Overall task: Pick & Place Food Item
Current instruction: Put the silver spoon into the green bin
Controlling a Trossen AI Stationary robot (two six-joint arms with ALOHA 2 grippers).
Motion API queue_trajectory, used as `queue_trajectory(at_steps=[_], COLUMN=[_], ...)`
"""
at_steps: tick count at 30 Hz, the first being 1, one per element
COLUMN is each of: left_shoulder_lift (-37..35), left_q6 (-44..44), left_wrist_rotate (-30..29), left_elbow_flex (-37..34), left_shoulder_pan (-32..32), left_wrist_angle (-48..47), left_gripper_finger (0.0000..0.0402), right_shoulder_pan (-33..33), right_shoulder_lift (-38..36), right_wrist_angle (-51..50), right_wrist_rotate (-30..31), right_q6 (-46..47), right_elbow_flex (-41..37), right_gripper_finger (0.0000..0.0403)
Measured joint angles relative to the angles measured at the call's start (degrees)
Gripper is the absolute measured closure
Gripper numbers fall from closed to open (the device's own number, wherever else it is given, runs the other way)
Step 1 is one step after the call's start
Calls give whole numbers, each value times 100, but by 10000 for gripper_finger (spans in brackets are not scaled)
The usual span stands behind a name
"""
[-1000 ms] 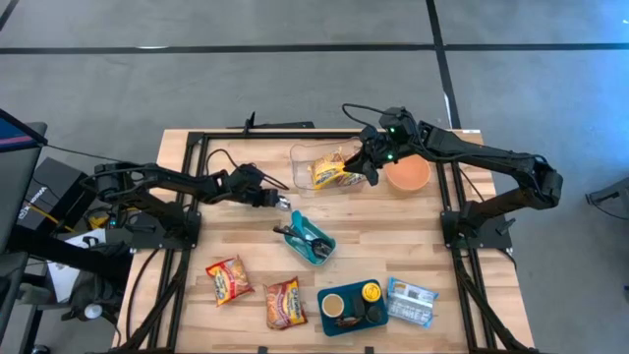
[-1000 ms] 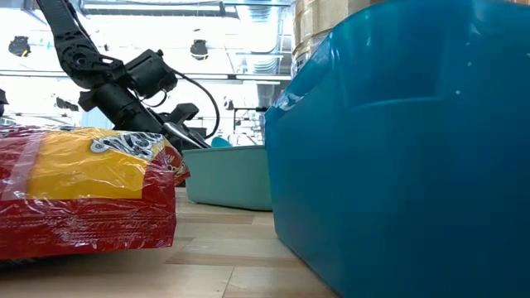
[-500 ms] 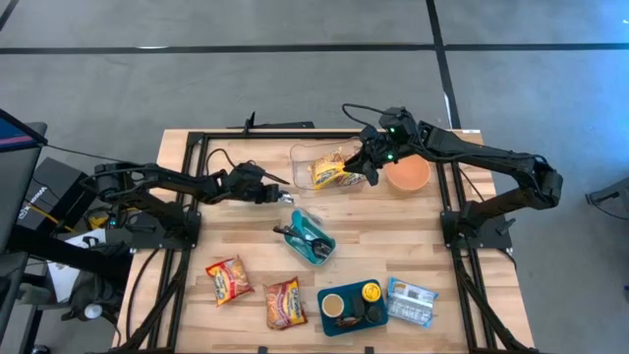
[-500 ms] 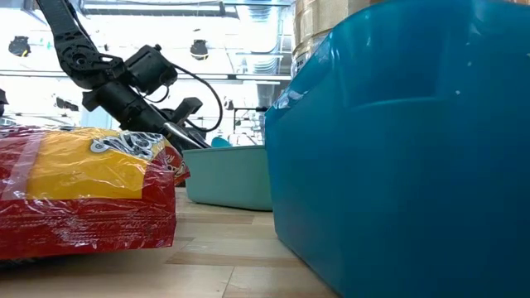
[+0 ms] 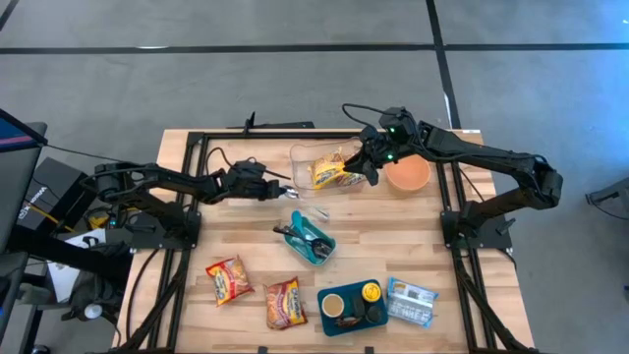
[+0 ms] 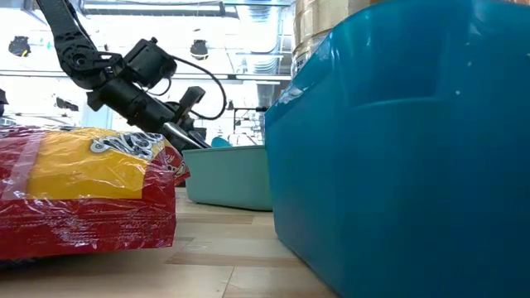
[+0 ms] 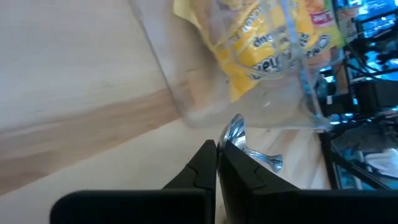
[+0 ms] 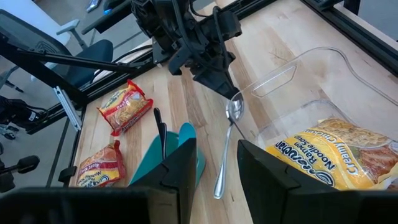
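Left gripper (image 8: 231,96): fingers pinched shut on spoon (image 8: 227,144), just beside clear tub (image 5: 305,154).
Right gripper (image 5: 369,169): over tub, part-open; apparently not holding anything.
Yellow noodle packet (image 5: 327,173): inside clear tub.
Red packets (image 5: 228,278): near table edge.

Left arm: reaches from the table's left edge toward the centre, forearm sloping steeply down, wrist angled slightly down. Left gripper (image 5: 280,192): fingers (image 7: 208,163) pressed together, tips pinching the bowl end of a spoon (image 8: 229,138), which hangs from them.

Right arm: mounted at the table's right side, elbow out at the far right, forearm running left along the far edge. Right gripper (image 5: 362,167): at the far centre, pointing left and down, fingers (image 8: 183,167) parted with a clear gap, nothing seen between them.
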Motion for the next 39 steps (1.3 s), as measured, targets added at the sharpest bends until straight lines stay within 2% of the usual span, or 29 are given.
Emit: queue_trajectory(at_steps=[26, 39], left_shoulder_lift=[-7, -7], left_q6=[6, 5], left_wrist_rotate=[1304, 1282], left_elbow_flex=[3, 3], left_shoulder_pan=[-207, -350], left_wrist_angle=[849, 2322], left_gripper_finger=[400, 400], right_shoulder_pan=[0, 0], right_shoulder_lift=[0, 0], right_wrist_angle=[-2, -2], right_wrist_rotate=[-2, 0], right_q6=[-7, -4], right_elbow_flex=[0, 0], right_gripper_finger=[291, 291])
